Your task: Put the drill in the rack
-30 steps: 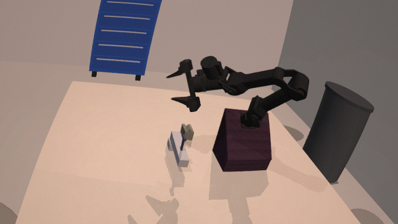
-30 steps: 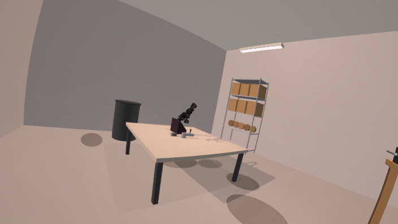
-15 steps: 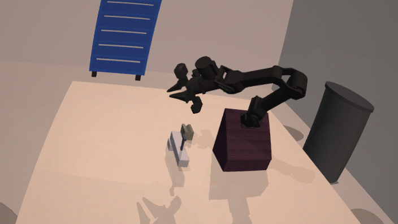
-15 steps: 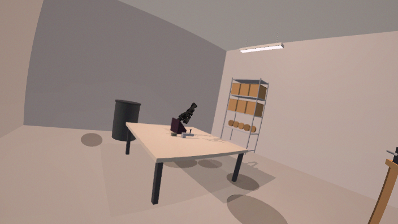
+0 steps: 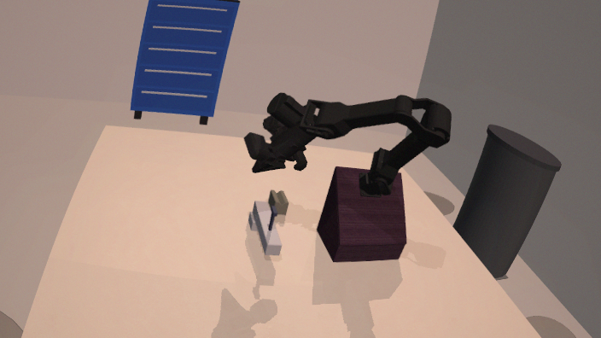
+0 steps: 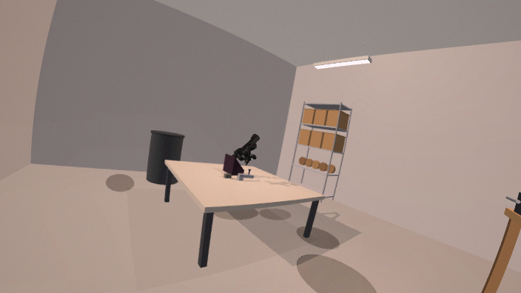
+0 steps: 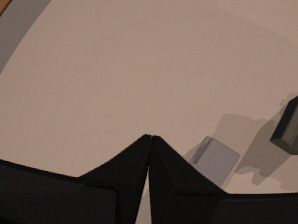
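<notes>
My gripper (image 5: 255, 171) (image 6: 247, 163) (image 7: 150, 142) is shut and empty, its fingertips together. It hangs above the table, behind and above the block in the top view. A light grey block (image 5: 273, 248) (image 6: 240, 177) lies on the table; a grey block end (image 7: 218, 158) shows right of the fingertips in the wrist view. The thin dark blue drill (image 5: 271, 219) (image 6: 249, 172) stands up from the block. A small blue-grey piece (image 5: 251, 221), perhaps the key, sticks out at the block's left side. The olive-grey notched rack (image 5: 278, 204) (image 6: 227, 176) (image 7: 290, 131) stands beside the block.
A dark purple pedestal (image 5: 371, 218) (image 6: 231, 166) carries the arm's base, right of the block in the top view. The pale table (image 5: 141, 192) (image 6: 222, 192) bears everything. A dark bin (image 5: 508, 205) (image 6: 164, 157) and a blue drawer cabinet (image 5: 183, 60) stand off the table.
</notes>
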### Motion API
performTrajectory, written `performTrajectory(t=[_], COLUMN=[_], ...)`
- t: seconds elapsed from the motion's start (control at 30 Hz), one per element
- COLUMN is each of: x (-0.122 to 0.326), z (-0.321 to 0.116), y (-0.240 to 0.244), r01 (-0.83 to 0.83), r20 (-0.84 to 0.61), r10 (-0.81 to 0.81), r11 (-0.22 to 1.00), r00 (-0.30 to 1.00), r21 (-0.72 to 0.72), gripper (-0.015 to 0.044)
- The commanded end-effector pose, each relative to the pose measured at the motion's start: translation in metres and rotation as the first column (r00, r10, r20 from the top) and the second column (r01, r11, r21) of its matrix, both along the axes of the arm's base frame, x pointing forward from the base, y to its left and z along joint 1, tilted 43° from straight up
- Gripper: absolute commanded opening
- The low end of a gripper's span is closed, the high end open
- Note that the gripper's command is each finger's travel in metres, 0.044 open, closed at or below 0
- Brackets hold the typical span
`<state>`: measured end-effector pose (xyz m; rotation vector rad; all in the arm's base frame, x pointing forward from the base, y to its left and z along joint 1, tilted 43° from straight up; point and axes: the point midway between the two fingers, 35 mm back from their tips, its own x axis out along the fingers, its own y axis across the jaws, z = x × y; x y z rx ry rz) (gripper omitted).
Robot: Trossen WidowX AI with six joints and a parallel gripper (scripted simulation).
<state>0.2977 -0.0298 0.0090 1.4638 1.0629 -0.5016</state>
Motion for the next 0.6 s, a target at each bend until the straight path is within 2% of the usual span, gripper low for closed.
performTrajectory(t=[0.0, 0.33, 0.57], x=[-0.018, -0.029, -0.029], z=[0.013, 0.03, 0.031], y=[0.055, 0.08, 0.081], r01=[-0.729, -0.935, -0.94], r20=[0.063, 0.2, 0.206], r10=[0.732, 0.938, 0.943], r11=[0.681, 0.315, 0.298], r00=[0.679, 0.282, 0.263], r21=[-0.062, -0.16, -0.168], gripper=[0.0, 0.0, 0.0])
